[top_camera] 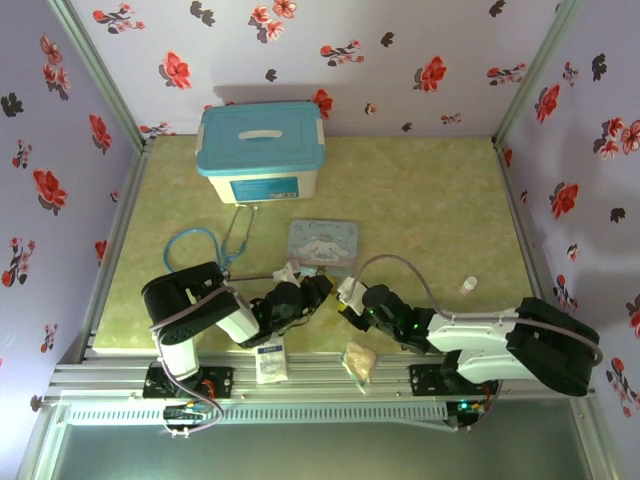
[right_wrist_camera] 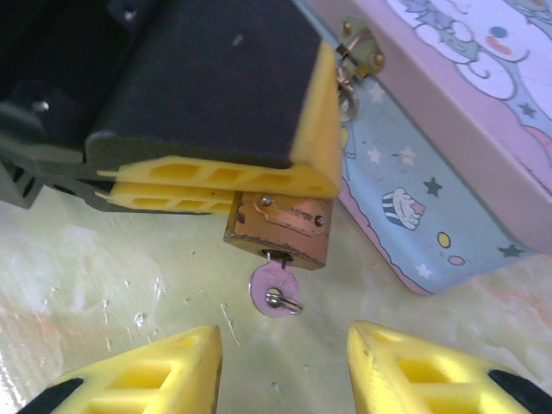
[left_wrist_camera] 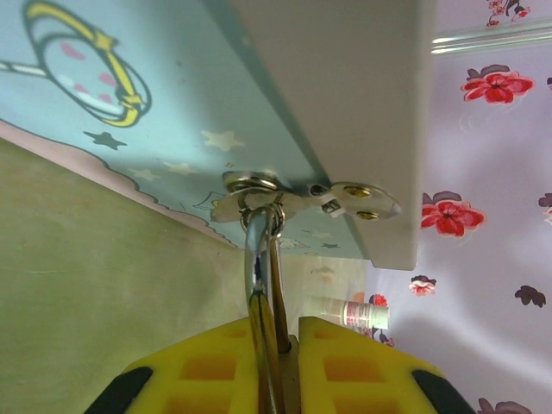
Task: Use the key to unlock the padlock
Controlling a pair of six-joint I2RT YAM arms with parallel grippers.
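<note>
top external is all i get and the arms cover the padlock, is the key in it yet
Observer: Yes. The right wrist view shows the key seated in the keyhole on the underside of the padlock.
Operator: ok is the right gripper on the key
Observer: No. The right gripper is open, and the key sits just ahead of the gap between its fingers, untouched.

Blade of the key [right_wrist_camera: 274,291] out of sight inside the padlock [right_wrist_camera: 280,228]
</note>
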